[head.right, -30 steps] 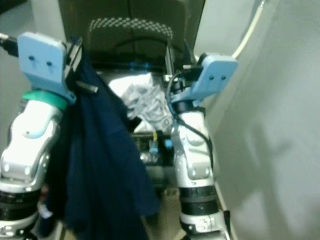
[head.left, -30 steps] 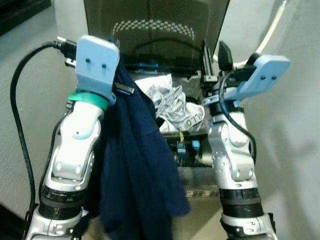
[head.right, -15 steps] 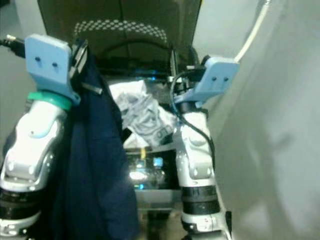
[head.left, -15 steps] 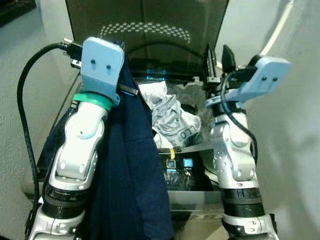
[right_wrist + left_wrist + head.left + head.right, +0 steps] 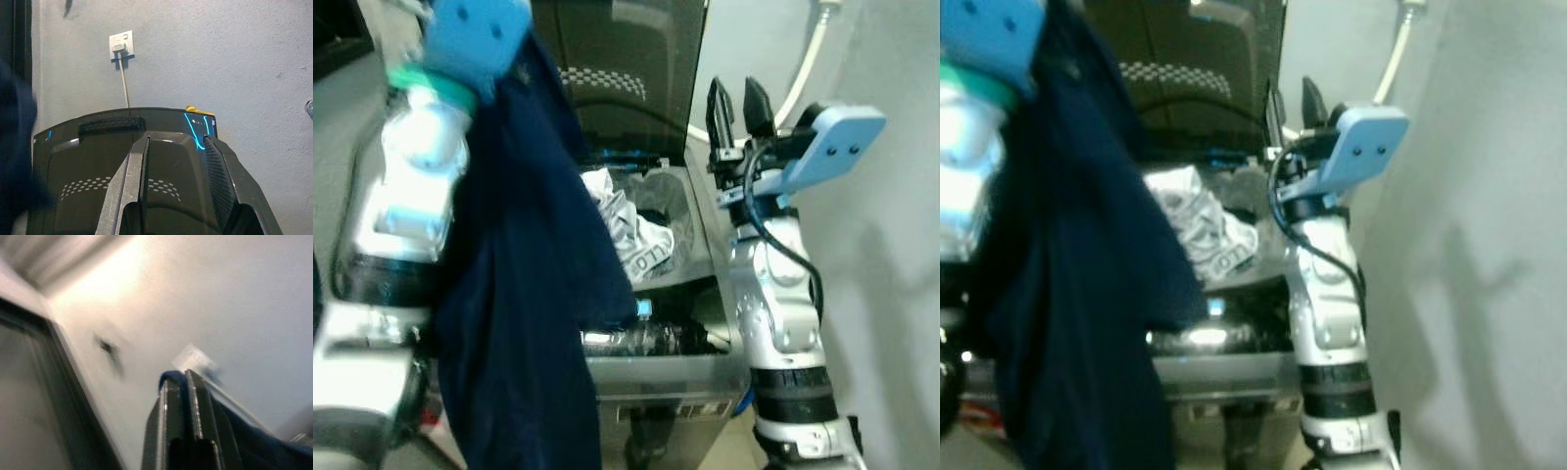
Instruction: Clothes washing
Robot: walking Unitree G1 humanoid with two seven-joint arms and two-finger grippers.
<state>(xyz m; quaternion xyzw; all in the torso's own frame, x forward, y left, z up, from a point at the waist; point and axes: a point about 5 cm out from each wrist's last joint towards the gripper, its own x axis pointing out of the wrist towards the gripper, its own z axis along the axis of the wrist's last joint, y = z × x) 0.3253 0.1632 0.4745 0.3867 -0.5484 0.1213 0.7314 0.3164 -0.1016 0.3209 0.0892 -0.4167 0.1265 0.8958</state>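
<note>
Left gripper (image 5: 178,382): raised high, jaws closed tight on the dark blue garment (image 5: 524,294) — cloth pinched between them.
Dark blue garment: hangs down from the left arm, beside the open washing machine (image 5: 695,367).
Drum: grey-white clothes (image 5: 636,240) lie inside.
Right gripper (image 5: 734,108): jaws apart, empty — pointing at the raised lid (image 5: 122,147).

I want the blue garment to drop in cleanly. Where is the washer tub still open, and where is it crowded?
The washer tub is open at its back right, a dark gap between the grey printed cloth and the right wall. The left and middle are crowded by that cloth. The navy garment, pinched in the left claw, covers the front left rim.
</note>
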